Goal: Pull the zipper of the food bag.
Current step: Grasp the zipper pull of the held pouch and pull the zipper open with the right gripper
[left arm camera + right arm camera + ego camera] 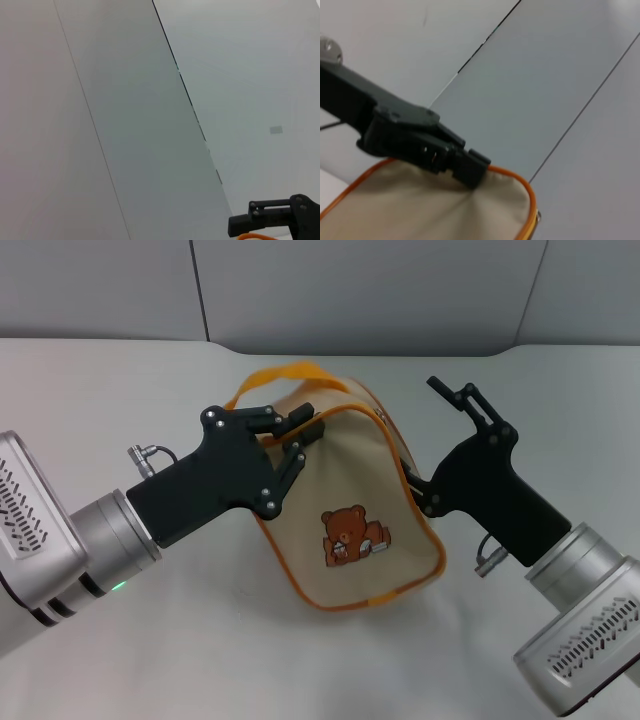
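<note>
The food bag [350,510] is held raised over the desk [120,390], bear panel toward the head camera, edged by the zipper [400,480]. The left tool [300,435] is clamped on the bag's top edge beside the orange strap [285,372]. The right tool [425,495] is pressed against the bag's right side at the zipper line; it is open and does not grip yet. If the pull tab is missed, the fabric would likely be dragged and the left hold slipped.

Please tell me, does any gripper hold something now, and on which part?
The left gripper pinches the bag at its upper orange-piped edge. The right gripper is against the bag's side; it is open and holds nothing yet.
</note>
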Tool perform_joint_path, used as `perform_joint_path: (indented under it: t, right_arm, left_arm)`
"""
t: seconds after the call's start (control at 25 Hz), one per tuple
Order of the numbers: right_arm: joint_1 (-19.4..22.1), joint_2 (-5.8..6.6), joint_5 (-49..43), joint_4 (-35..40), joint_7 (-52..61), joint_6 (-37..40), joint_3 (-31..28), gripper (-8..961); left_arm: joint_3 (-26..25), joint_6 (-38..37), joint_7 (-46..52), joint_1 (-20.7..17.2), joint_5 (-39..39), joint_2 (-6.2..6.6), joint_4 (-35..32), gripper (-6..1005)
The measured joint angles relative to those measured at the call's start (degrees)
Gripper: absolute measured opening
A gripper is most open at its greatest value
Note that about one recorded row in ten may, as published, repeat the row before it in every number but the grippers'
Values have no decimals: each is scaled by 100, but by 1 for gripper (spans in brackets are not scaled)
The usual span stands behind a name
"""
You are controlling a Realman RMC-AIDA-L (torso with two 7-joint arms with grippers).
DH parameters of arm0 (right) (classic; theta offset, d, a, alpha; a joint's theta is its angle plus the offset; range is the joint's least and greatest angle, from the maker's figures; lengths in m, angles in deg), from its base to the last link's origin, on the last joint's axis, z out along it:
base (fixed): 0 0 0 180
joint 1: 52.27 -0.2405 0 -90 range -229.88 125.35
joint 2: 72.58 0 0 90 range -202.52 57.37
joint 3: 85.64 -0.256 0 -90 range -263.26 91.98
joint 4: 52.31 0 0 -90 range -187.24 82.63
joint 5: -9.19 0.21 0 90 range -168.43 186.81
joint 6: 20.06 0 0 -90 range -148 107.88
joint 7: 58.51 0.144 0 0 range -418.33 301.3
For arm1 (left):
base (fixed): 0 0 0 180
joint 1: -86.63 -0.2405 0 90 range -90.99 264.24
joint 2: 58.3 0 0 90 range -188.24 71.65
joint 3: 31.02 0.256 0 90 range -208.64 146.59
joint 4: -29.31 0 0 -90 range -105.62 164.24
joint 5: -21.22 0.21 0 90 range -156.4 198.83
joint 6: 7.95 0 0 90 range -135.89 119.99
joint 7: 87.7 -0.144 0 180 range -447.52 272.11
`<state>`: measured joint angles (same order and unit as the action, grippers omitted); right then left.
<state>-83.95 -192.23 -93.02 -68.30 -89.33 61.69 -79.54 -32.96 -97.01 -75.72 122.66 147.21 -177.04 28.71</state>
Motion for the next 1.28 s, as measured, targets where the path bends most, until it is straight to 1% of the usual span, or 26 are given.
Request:
perform_joint_path:
  t: [0.16,0.4,0.96,1.28]
  right_arm:
    - [-4,-1,10,-88,62,146,-48,797]
    - [10,-6,17,-162,101,144,-97,798]
    - [23,-23,-50,-188,27,99,-38,555]
    - [-7,-23,-185,-222,-73,71,-33,178]
  left_arm:
    - [1,6,3,0,0,-10,12,103]
    - [1,3,5,0,1,-10,25,103]
    - [0,-6,6,8,5,-8,6,83]
    - [0,-13,-5,9,4,-8,18,70]
